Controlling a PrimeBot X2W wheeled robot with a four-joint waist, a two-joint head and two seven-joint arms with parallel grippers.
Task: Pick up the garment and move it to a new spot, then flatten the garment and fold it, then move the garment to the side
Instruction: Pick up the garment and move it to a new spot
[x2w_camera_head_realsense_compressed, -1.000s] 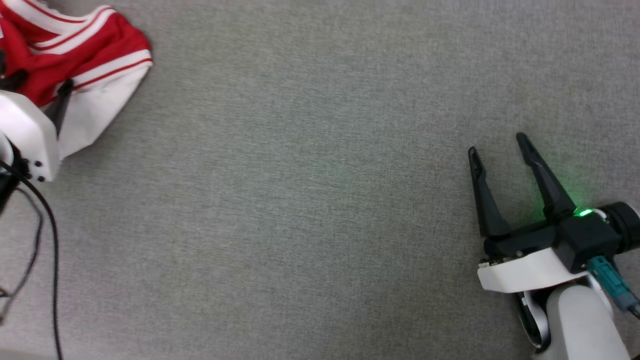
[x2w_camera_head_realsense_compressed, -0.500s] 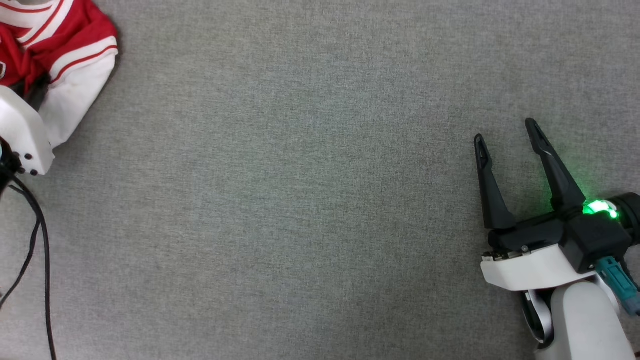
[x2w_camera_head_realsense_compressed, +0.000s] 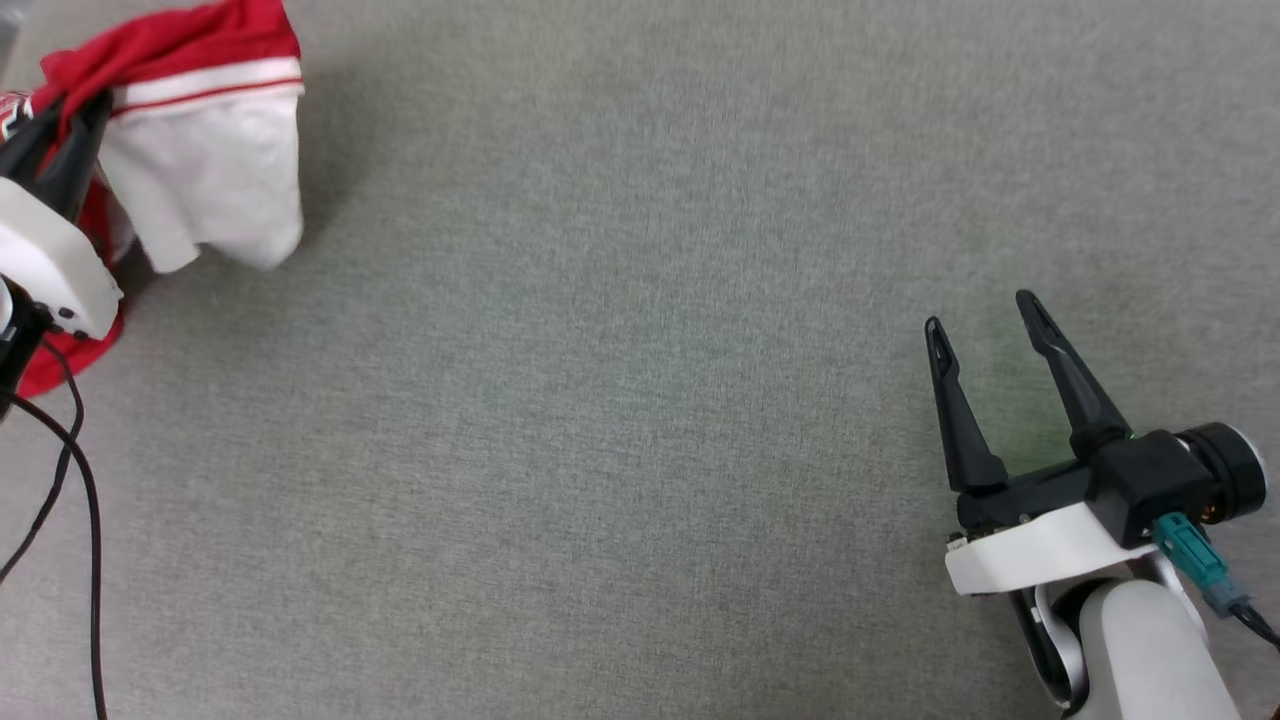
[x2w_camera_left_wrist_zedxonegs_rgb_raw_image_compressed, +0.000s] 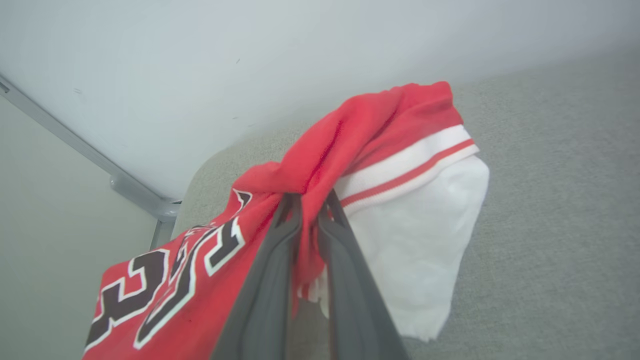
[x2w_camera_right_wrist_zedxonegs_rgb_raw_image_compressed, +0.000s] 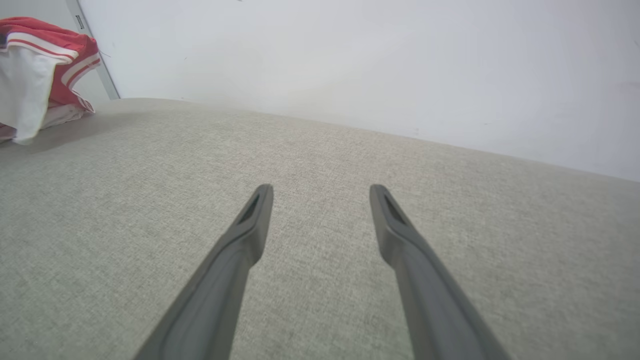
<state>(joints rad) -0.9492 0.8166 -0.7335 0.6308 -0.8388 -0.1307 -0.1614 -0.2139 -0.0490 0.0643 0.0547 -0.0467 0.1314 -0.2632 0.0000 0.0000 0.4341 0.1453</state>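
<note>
The garment (x2w_camera_left_wrist_zedxonegs_rgb_raw_image_compressed: 385, 125), loose on the table (x2w_camera_head_realsense_compressed: 640, 400) a second earlier, is now gripped by the left claw (x2w_camera_left_wrist_zedxonegs_rgb_raw_image_compressed: 310, 207) and hung from its tips, ready for relocation, while the right claw (x2w_camera_head_realsense_compressed: 980, 312) is held released, well apart.

The left gripper (x2w_camera_left_wrist_zedxonegs_rgb_raw_image_compressed: 310, 200), far left, has its fingers pinched together on the garment (x2w_camera_left_wrist_zedxonegs_rgb_raw_image_compressed: 400, 165); the right gripper (x2w_camera_head_realsense_compressed: 980, 312), near right, holds its fingers spread apart.

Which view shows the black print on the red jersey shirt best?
The left wrist view: the black white-outlined print on the red jersey shirt is close there. The head and right wrist views show the bunched shirt, print not readable.
</note>
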